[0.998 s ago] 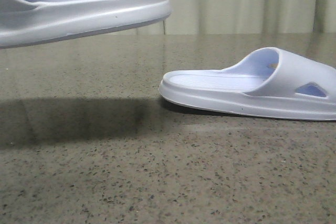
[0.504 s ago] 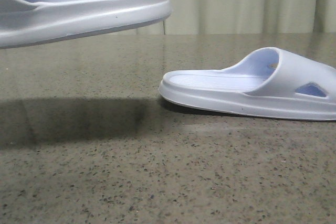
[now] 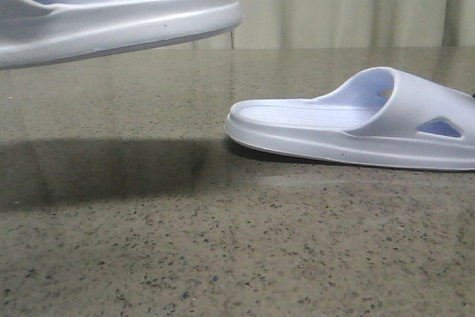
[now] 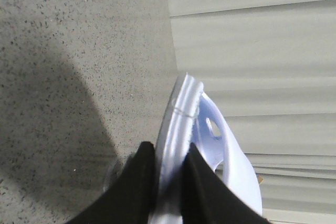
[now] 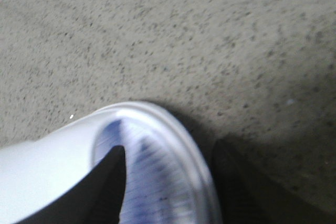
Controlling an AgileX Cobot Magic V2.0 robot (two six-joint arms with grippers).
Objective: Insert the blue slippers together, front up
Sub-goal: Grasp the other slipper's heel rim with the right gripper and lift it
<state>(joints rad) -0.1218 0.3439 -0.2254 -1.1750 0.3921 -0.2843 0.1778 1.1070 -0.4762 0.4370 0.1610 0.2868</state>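
The left gripper's fingers stayed clamped on the raised slipper; the right gripper's stood apart astride the slipper on the table. Nothing shifted; joining hadn't begun.

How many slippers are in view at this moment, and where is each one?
2. One pale blue-white foam slide slipper is held off the speckled table at upper left by the left gripper; the other slipper lies at right.
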